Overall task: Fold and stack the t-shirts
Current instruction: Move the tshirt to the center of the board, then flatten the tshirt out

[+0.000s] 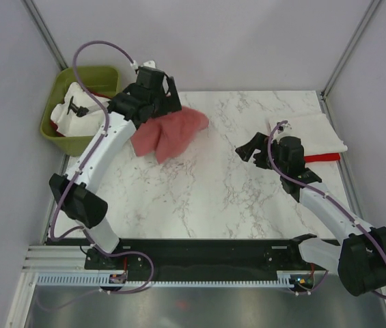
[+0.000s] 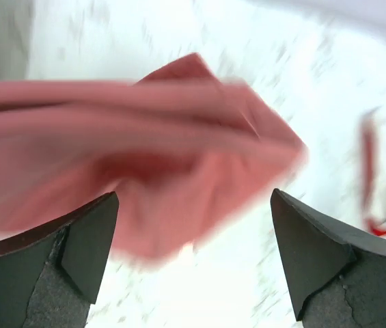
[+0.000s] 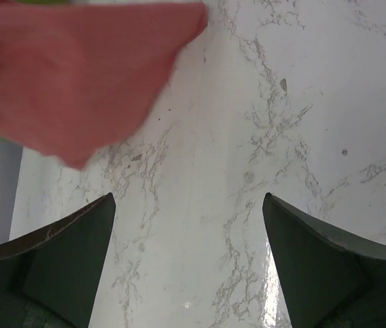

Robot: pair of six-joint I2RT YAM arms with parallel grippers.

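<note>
— Status of the salmon-red t-shirt [image 1: 171, 133]?
— Falling towards the surface [image 1: 213, 198], just beside the green bin [image 1: 104, 76].
— Left fingers [image 2: 76, 246]?
— Spread wide above the shirt, gripping nothing.
— Right fingers [image 3: 70, 260]?
— Likewise spread and empty, well apart from the bin.

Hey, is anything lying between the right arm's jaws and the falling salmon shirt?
Nothing visible. Only bare marble table lies between the open jaws of the right arm and the falling salmon shirt.

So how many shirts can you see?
5: salmon one falling towards the table, white one folded at right, red one under it, another white and another red in the bin. More may hide there.
</note>
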